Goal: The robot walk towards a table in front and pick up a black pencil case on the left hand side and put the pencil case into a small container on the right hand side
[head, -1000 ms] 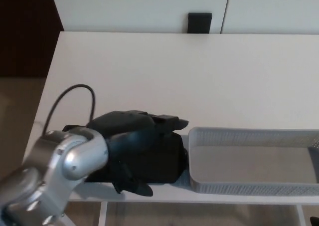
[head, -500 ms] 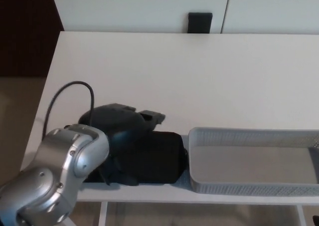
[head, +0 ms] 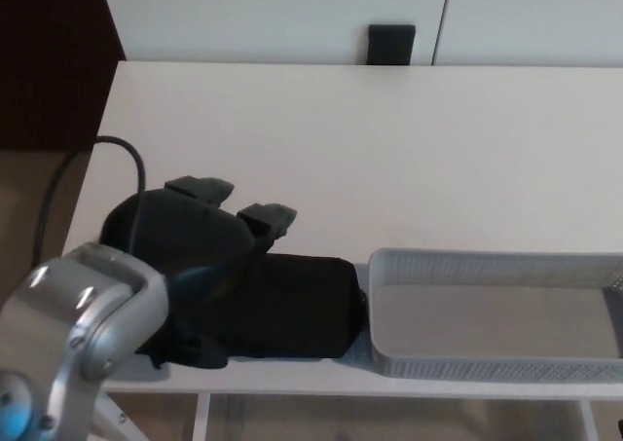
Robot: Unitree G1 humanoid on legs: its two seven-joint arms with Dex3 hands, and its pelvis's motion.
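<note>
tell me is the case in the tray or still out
Out. The case lies flat on the table, left of the grey tray, whose visible inside is bare.

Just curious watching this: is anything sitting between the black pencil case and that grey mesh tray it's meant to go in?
Nothing visible. The pencil case lies right beside the tray, with only the tray's low left wall between them.

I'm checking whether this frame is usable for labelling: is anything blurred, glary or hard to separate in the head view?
Head view: soft overall; the silver forearm near the lens is blurred; the black left robot hand merges with the black rectangular fabric pencil case, edges hard to separate; the white table is evenly lit, without harsh glare; the grey mesh tray is cropped at right.
</note>
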